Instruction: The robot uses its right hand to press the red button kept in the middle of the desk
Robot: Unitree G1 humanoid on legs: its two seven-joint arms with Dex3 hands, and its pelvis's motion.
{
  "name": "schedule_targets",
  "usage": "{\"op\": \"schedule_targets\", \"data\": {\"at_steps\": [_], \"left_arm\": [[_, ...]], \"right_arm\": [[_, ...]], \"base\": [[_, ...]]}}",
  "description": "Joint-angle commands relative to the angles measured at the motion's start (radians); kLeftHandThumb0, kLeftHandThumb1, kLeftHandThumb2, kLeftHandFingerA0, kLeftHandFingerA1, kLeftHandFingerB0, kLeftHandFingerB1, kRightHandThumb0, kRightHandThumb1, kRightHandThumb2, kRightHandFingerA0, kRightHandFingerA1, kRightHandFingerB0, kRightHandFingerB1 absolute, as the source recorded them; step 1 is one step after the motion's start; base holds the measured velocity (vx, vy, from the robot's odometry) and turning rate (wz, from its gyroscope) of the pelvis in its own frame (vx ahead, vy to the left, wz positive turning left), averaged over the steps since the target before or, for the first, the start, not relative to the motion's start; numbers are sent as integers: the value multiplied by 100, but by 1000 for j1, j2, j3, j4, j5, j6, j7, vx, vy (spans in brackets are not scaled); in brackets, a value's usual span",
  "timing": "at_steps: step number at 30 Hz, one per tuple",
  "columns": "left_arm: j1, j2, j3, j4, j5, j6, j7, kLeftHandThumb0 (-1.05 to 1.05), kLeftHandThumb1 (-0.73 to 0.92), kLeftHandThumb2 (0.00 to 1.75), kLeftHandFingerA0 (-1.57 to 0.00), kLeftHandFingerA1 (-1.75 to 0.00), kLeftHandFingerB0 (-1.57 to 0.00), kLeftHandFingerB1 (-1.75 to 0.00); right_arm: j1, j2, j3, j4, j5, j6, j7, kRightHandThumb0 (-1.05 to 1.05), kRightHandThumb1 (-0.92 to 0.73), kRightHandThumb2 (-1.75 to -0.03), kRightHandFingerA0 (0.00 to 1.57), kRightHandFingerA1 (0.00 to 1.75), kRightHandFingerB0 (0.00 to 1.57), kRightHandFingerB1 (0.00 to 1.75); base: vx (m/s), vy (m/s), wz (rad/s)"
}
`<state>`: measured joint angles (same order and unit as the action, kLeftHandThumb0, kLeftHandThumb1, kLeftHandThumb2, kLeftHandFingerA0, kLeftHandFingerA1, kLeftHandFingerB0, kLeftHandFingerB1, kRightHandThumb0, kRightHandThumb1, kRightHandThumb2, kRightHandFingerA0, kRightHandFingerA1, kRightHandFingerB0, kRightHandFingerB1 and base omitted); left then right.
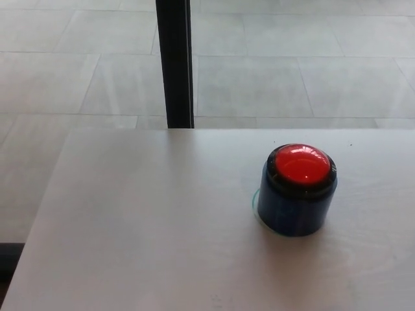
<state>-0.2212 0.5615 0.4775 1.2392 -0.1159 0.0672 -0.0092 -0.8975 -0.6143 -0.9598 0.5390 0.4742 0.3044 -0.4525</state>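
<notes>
A round red button sits on top of a dark blue cylindrical base. It stands on the pale wooden desk, right of the middle of the head view. Nothing touches the button. Neither of my hands nor any part of my arms shows in the picture.
A black vertical post rises just behind the desk's far edge, left of the button. Beyond it lies a grey tiled floor. The desk's left edge runs diagonally at the lower left.
</notes>
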Motion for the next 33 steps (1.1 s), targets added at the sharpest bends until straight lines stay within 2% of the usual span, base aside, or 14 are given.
{"op": "schedule_targets", "data": {"at_steps": [1, 2, 4, 5, 6, 7, 8, 10, 15, 17, 24, 28, 30, 33], "left_arm": [[1, 26, 5, 11, -27, 9, -6, -76, 92, 130, -54, -98, -26, -77], [3, 28, 1, 6, -26, 17, -8, -76, 92, 129, -54, -98, -28, -78], [2, 26, 3, -2, -32, 25, -3, -75, 92, 129, -53, -97, -27, -77], [4, 26, 1, 1, -29, 15, -4, -75, 92, 127, -57, -100, -32, -80], [3, 26, -1, 5, -28, 13, -6, -74, 92, 120, -45, -120, -23, -88], [0, 28, -2, 8, -26, 16, -8, -74, 92, 120, -45, -120, -23, -88], [-2, 28, -2, 9, -27, 21, -6, -75, 92, 130, -53, -97, -25, -75], [0, 27, 1, 14, -30, 17, -6, -76, 92, 130, -52, -96, -27, -75], [2, 26, 0, 11, -29, 16, -5, -77, 92, 130, -54, -99, -25, -77], [3, 27, -9, 10, -20, 13, -5, -77, 92, 132, -54, -97, -27, -77], [10, 26, -8, 13, -28, 3, -11, -75, 92, 130, -55, -98, -31, -79], [6, 25, -10, 17, -28, 5, -8, -76, 92, 127, -55, -99, -37, -82], [5, 26, -12, 21, -28, 1, -11, -77, 92, 128, -57, -100, -31, -79], [6, 26, -12, 9, -32, 12, -6, -76, 92, 129, -55, -99, -29, -78]], "right_arm": [[-107, 37, 76, -92, 71, 67, -13, -20, -32, -118, 147, 145, 119, 121], [-142, 52, 136, -95, 69, 42, 67, -11, -32, -153, 126, 172, 117, 140], [-159, 59, 174, -92, 59, 35, 76, -9, -39, -143, 119, 175, 113, 140], [-185, 72, 236, -65, 52, 29, 152, -7, -57, -135, 100, 175, 84, 154], [-199, 79, 278, -46, 44, 22, 197, -3, -57, -134, 97, 175, 84, 154], [-204, 82, 302, -34, 36, 17, 217, -3, -57, -134, 97, 175, 84, 154], [-209, 93, 336, -23, 29, 9, 251, -10, -53, -134, 90, 175, 70, 163], [-222, 121, 371, 0, 29, -17, 290, -9, -41, -146, 94, 175, 77, 162], [-242, 270, 526, 16, -27, -28, 296, -8, -41, -141, 101, 175, 87, 149], [-233, 289, 550, 20, -31, -39, 300, -12, -45, -137, 97, 175, 78, 151], [-121, 424, 762, 29, -140, -85, 336, -10, -44, -142, 99, 175, 82, 153], [-77, 474, 817, 33, -156, -77, 347, -16, -52, -123, 101, 175, 82, 145], [-61, 496, 835, 26, -164, -64, 351, -19, -52, -123, 93, 175, 72, 153], [-47, 531, 844, 38, -166, -53, 351, -18, -53, -122, 94, 175, 75, 159]], "base": [[0, 0, 0], [0, 0, 0], [0, 0, 0], [0, 0, 0], [0, 0, 0], [0, 0, 0], [0, 0, 0], [0, 0, 0], [0, 0, 0], [0, 0, 0], [0, 0, 2], [0, 0, 2], [0, 0, 0], [0, 0, 0]]}}
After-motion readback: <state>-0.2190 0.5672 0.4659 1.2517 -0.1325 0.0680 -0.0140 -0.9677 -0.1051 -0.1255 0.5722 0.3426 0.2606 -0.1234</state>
